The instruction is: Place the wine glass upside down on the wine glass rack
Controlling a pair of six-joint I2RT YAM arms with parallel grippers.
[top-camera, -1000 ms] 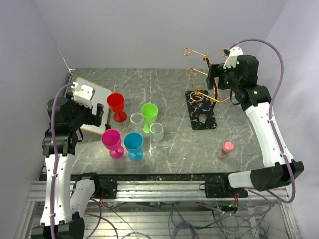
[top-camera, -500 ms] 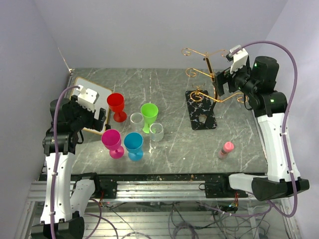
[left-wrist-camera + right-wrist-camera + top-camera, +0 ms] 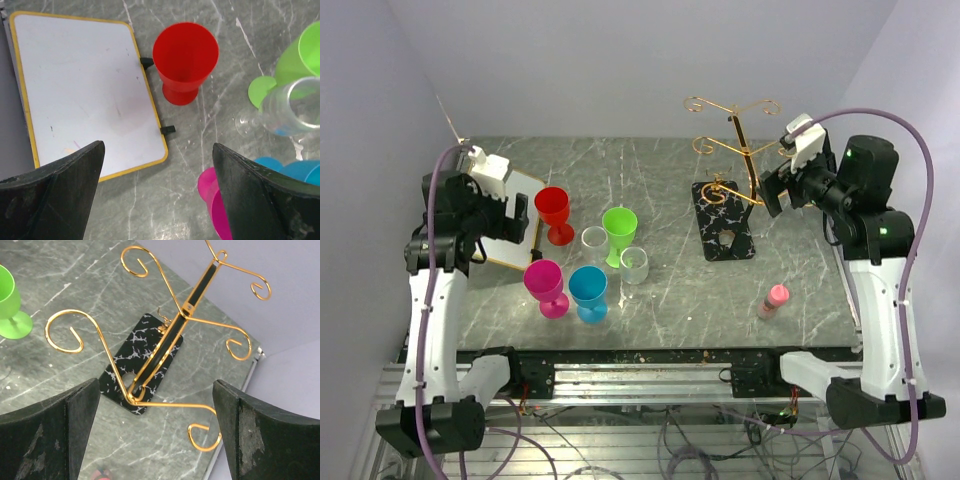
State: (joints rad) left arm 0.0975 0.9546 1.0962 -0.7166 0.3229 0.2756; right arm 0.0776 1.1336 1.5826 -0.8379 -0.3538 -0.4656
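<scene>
A grey marbled desk (image 3: 670,290) fills the floor of a booth with pale lavender walls. 2 white arms rise from its near edge, the left arm (image 3: 430,300) over the left side and the right arm (image 3: 880,290) over the right.

A whiteboard (image 3: 85,95) with a yellow frame lies flat at the back left. The wine glass rack (image 3: 744,155) stands upright at the back right, its gold post and curled branches rising from a black base with white marbling. No branch carries a glass.

The left end effector (image 3: 155,150) hangs above the whiteboard's right edge with its fingers spread wide and nothing between them. The right end effector (image 3: 156,385) hovers in the air just right of the rack, its fingers also spread wide and holding nothing, with the gold branches in its wrist view.

6 glasses stand upright in a cluster on the left half of the desk, well apart from the rack: a red glass (image 3: 554,212) just beside the whiteboard, a green glass (image 3: 618,232), a magenta glass (image 3: 546,285), a blue glass (image 3: 588,291), a clear glass (image 3: 594,242) between the red and the green, and a second clear glass (image 3: 634,264) near the green one's foot.

A small pink bottle (image 3: 774,299) stands alone near the front right.
</scene>
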